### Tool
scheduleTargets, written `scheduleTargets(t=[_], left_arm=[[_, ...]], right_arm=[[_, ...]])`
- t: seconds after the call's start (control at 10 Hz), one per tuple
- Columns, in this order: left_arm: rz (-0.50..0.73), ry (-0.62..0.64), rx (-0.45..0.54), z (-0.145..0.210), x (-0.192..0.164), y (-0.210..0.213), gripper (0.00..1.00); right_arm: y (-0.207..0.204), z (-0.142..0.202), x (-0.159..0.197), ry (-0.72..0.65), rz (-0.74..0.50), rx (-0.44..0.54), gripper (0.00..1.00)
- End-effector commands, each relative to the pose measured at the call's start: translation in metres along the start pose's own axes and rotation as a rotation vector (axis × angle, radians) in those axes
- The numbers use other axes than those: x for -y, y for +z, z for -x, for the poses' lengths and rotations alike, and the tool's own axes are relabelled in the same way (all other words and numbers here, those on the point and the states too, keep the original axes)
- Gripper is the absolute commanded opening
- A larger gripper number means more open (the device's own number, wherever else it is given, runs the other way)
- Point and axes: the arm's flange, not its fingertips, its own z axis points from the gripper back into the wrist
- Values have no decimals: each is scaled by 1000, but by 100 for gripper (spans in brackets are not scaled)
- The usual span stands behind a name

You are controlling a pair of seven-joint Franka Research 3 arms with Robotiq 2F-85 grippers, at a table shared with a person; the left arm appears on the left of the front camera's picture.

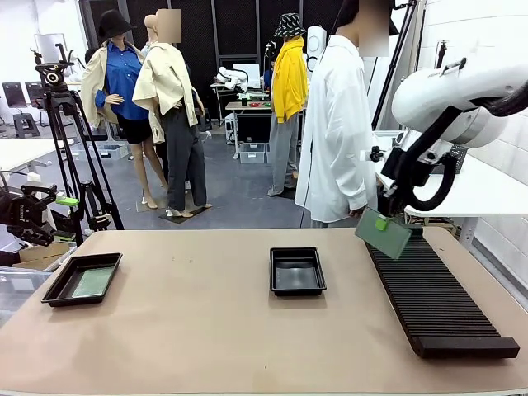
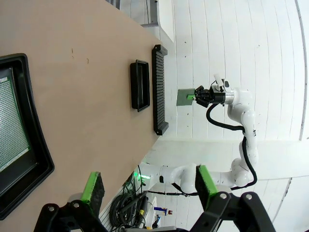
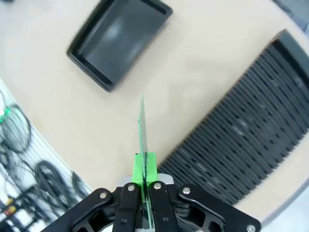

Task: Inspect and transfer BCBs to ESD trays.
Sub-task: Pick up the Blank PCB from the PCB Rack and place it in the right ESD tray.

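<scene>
Because it likely needs checking, the green board [image 1: 386, 237] hangs tilted above the rack's [image 1: 437, 305] far end, clamped by its edge in the right gripper [image 1: 380, 223]. An empty tray [image 1: 297, 251] waits left of the rack, and the left gripper [image 2: 149, 186] is spread and idle farther left.

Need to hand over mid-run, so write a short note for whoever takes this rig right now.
Right gripper: shut on a flat green rectangular circuit board, in the air by the long black ribbed rack.
Left gripper: open, holding nothing.
Done: a second green board lies in the left shallow glossy black plastic tray.
Left: the held board, likely for the middle black tray, which holds none.
</scene>
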Motion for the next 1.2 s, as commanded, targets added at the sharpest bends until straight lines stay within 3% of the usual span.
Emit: scheduleTargets(t=[0.0, 0.5, 0.8, 1.1], left_arm=[[0, -1, 4, 1, 3, 0, 100], [0, -1, 4, 1, 3, 0, 100], [0, -1, 4, 1, 3, 0, 100], [0, -1, 4, 1, 3, 0, 100]], right_arm=[[1, -15, -3, -148, -92, 89, 0], [-19, -43, -10, -437, -292, 98, 0], [-30, -45, -16, -453, -359, 157, 0], [-65, -59, 8, -464, -455, 199, 0]])
